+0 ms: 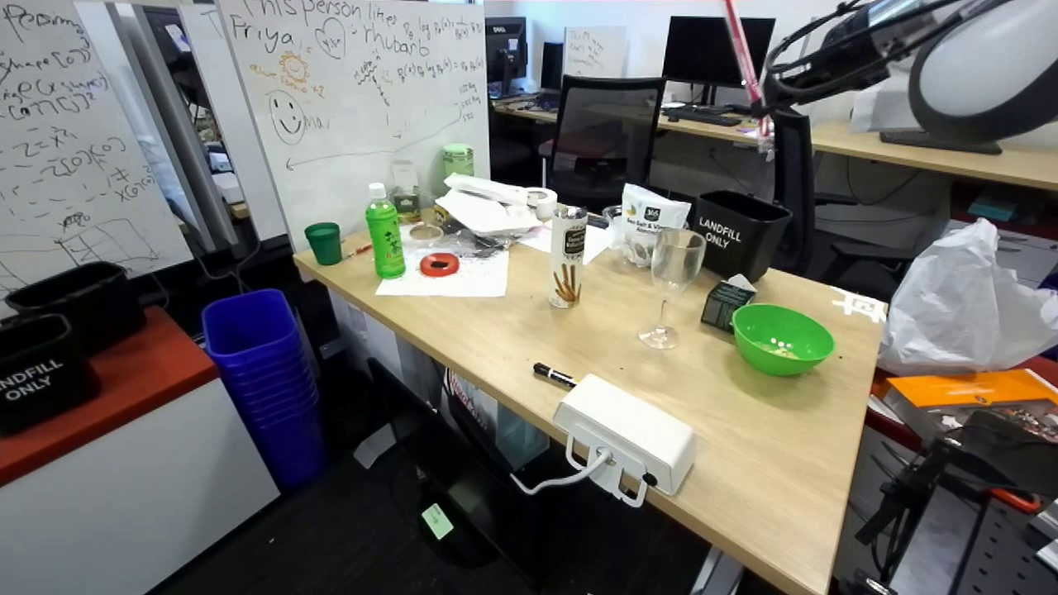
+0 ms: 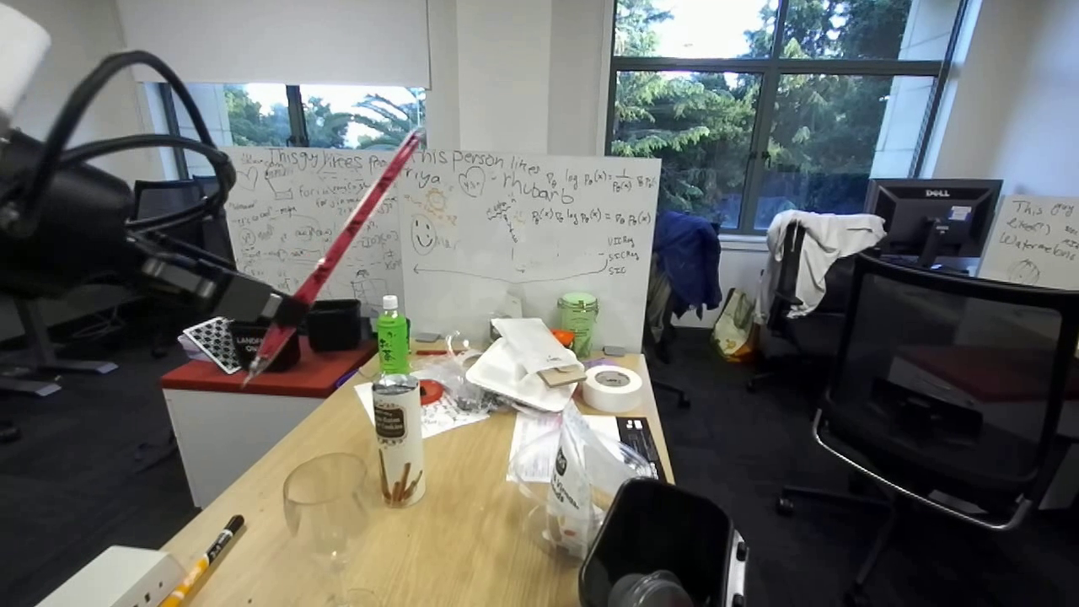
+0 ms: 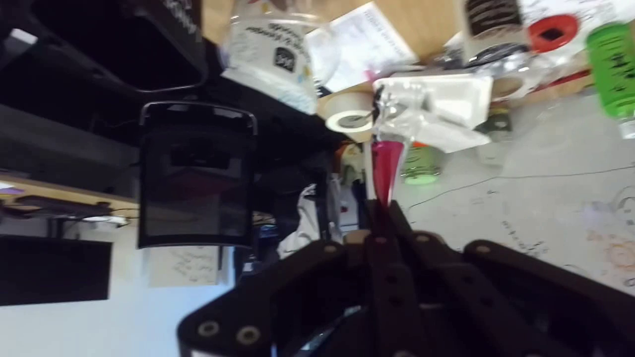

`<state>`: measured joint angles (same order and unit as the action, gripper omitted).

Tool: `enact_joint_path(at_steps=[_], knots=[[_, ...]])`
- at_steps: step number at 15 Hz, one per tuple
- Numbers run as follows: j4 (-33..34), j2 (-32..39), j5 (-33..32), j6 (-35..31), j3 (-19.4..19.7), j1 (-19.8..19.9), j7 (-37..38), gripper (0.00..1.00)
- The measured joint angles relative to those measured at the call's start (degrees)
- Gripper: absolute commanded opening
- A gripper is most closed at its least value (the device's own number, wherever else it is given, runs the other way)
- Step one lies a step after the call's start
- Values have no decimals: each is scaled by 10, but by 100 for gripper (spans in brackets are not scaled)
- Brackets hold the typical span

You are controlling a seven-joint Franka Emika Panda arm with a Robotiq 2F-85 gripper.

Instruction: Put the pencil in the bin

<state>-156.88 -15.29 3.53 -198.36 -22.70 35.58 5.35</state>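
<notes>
1. Nearest the camera, at the left of an exterior view, the robot's arm [image 2: 76, 211] reaches in; its gripper [image 2: 291, 308] pinches the pencil [image 2: 339, 249], a thin red stick, with both jaws pressed in on it.
2. The pencil is up in the air, clear of the table [image 2: 472, 514] and well apart from the bin [image 2: 662, 523]; it leans, its upper end toward the right.
3. In the lower left corner the white power strip [image 2: 110, 582] lies at the table edge, partly out of frame.
4. The marker [image 2: 202, 561], black at one end and orange at the other, lies just beside it.
5. Next comes a clear wine glass [image 2: 327, 497], upright.
6. Behind the glass stand a green bottle [image 2: 393, 341] and a white printed tube [image 2: 399, 447], the tube nearer.
7. A red ring [image 2: 431, 391] lies on white paper [image 2: 459, 423].
8. Further right are a white tray [image 2: 497, 384] under packets, a green jar [image 2: 578, 316] and a tape roll [image 2: 612, 389].
9. A snack bag [image 2: 569, 489] stands just left of the bin.
10. The bin, black and standing on the table, seems to hold a plastic container [image 2: 649, 590], though the frame cuts it off.
11. At far right is a black mesh chair [image 2: 961, 396], beside the table.
</notes>
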Motion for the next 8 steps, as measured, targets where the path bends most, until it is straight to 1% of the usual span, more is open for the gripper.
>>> enact_joint_path(at_steps=[2,4,5,8], knots=[[-4,-17,49,1,-19,68,-27,0],[-4,-18,92,3,-64,140,-48,2],[-5,-17,93,3,-71,151,-49,2],[-4,-18,93,3,-69,143,-48,2]])
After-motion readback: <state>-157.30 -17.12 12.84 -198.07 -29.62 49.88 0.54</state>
